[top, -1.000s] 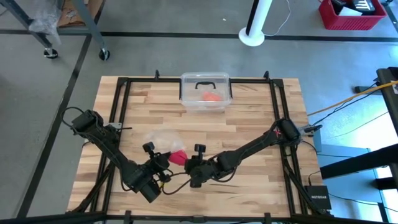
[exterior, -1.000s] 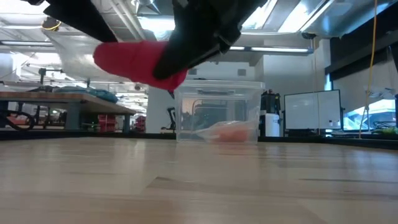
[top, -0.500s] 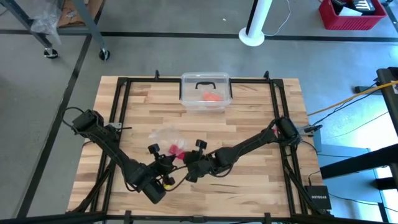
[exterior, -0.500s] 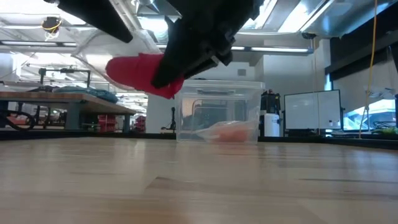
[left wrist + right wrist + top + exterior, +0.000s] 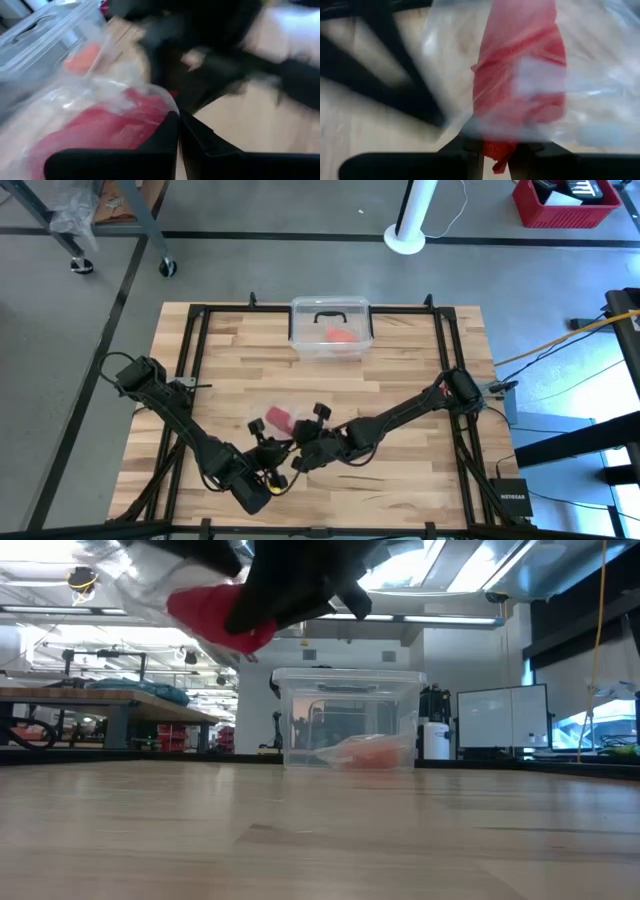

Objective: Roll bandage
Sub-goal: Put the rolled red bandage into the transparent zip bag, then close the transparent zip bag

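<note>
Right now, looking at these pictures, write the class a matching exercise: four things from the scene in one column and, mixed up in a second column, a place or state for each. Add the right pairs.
Things
1. bandage
2. clear lidded box
3. left gripper
4. orange-red lump

Places or states
A. lies inside the box
B. shut on the plastic bag
C. stands at the table's far edge, in the middle
D. red, inside the plastic bag, held up off the table

Pairs: 1-D, 2-C, 3-B, 4-A
</note>
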